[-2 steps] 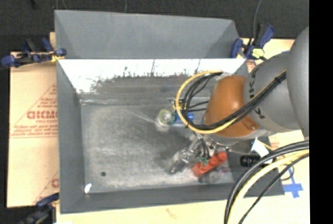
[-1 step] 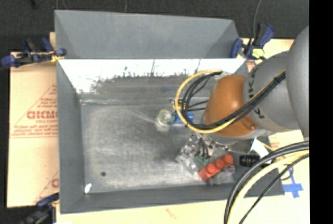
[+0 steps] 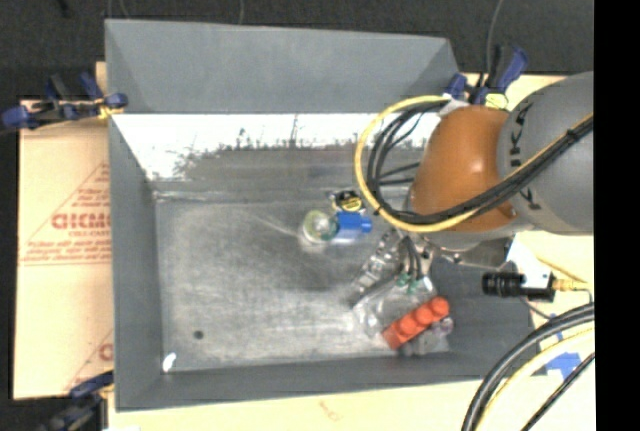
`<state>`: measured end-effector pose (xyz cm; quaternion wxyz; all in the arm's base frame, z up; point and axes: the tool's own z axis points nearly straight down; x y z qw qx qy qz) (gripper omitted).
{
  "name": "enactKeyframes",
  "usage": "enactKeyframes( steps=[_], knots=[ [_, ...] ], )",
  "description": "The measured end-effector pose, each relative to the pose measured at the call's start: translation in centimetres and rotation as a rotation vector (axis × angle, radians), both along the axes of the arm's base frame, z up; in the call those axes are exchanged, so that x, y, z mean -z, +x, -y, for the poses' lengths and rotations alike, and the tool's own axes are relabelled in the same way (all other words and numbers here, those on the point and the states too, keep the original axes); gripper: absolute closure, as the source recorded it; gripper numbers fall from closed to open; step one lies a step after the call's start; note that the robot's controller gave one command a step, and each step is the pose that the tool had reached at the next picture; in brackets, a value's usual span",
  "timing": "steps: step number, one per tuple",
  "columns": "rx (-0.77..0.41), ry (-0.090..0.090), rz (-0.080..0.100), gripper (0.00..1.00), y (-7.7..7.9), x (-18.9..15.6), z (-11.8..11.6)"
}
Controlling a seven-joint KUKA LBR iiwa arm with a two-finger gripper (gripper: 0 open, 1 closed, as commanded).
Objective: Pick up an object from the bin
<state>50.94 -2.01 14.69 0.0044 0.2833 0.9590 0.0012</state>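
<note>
Orange wrist cover with its looped yellow and black cables sits highest, nearest the lens, over the right side of the grey bin. Beneath the cover the jaws come down toward the bin floor, close to the right wall.

Contents noted:
- a crumpled clear packet holding orange-red cylinders, in the front right corner, directly under and just in front of the jaws;
- a small blue-and-yellow item, with a clear roundish piece touching its left side, further back, near the jaws but apart from them;
- a white scrap alone in the front left corner, well apart.

Jaw state: we cannot tell whether they are released or clenched; the cover and the packet's shiny plastic hide the tips.

Progress, our judgement: the approach looks made, with the packet as the likely target. It lies on the bin floor, so the grasp is unconfirmed. The lift clear of the bin remains.
</note>
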Motion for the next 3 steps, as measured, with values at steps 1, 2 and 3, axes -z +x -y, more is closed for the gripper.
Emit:
enactKeyframes(
  steps=[1, 2, 3],
  knots=[
    [0.033, 0.001, -0.009, 1.00, -0.5, 1.5, -0.1],
    [0.009, 0.000, -0.003, 1.00, 0.1, -1.6, 0.7],
    [0.011, 0.001, -0.006, 0.00, 0.1, -1.4, 0.7]
  ],
)
